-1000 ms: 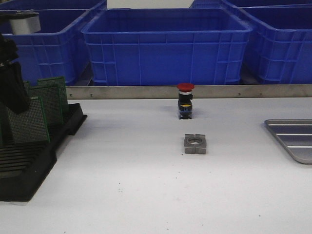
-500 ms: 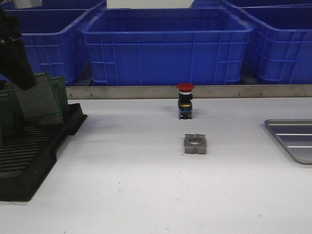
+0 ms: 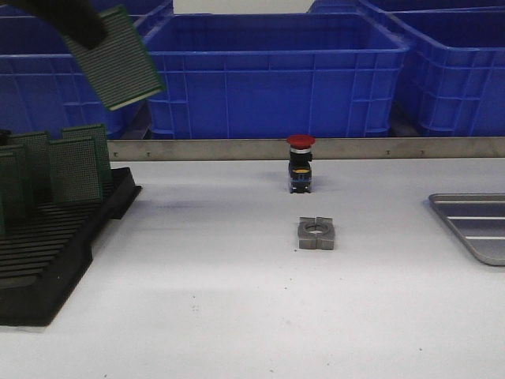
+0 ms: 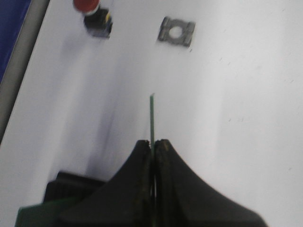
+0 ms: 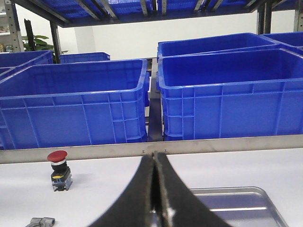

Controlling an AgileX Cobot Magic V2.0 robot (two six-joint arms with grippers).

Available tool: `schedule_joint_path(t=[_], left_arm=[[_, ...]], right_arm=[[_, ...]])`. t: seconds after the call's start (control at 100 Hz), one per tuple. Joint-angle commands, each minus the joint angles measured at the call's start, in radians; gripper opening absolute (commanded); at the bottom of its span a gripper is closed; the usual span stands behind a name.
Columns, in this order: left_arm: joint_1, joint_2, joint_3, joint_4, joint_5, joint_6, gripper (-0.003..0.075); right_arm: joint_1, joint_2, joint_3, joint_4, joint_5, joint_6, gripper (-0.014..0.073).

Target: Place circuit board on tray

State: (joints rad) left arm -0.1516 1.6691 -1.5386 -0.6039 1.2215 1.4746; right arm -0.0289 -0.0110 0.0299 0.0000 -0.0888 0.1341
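Observation:
High at the far left of the front view, a green perforated circuit board (image 3: 114, 59) hangs tilted in the air, with my left gripper (image 3: 83, 30) shut on its upper corner. In the left wrist view the board (image 4: 152, 116) shows edge-on, pinched in the left gripper (image 4: 153, 142). The silver-grey tray (image 3: 473, 225) lies flat at the table's right edge, with nothing showing on the visible part. My right gripper (image 5: 155, 155) is shut with nothing in it, well above the table on the near side of the tray (image 5: 236, 203). It does not show in the front view.
A black slotted rack (image 3: 47, 260) at the left holds several more green boards (image 3: 75, 170). A red-capped push button (image 3: 300, 162) and a grey metal bracket (image 3: 316, 233) sit mid-table. Big blue crates (image 3: 268, 71) stand behind a metal rail (image 3: 237, 148).
My left gripper has lifted the circuit board out of the rack, up and to the right, tilting it. The right gripper and the tray have not moved.

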Motion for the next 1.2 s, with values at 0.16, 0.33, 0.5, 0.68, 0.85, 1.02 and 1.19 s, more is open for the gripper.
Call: schedule_joint_path(t=[0.16,0.33,0.5,0.68,0.85,1.02,1.19], left_arm=[[-0.197,-0.06,-0.033,-0.101,0.053,-0.086,-0.0018],[-0.28,-0.06,-0.033,-0.101,0.053,-0.086,-0.0018],[-0.305,-0.06,-0.033,-0.11,0.053,-0.086,-0.0018],[-0.305,-0.06,-0.033,-0.124,0.053,-0.086,-0.0018],[-0.305,-0.06,-0.033,-0.124,0.053,-0.086,-0.0018],[-0.305,-0.06,-0.033,-0.124,0.053,-0.086,-0.0018],[-0.305,-0.06,-0.033,-0.125,0.053,-0.086,-0.0018]], right_arm=[[0.003,-0.017,0.004,0.0,-0.087,-0.005,-0.0067],[0.003,-0.017,0.004,0.0,-0.117,-0.005,-0.0067],[0.003,-0.015,-0.068,0.0,-0.031,0.017,-0.0067],[0.003,0.073,-0.284,0.0,0.211,0.039,-0.0067],[0.003,0.262,-0.498,0.0,0.458,0.039,-0.0067],[0.003,0.471,-0.674,0.065,0.718,0.013,-0.0067],[0.003,0.624,-0.751,0.211,0.794,-0.163,-0.0067]])
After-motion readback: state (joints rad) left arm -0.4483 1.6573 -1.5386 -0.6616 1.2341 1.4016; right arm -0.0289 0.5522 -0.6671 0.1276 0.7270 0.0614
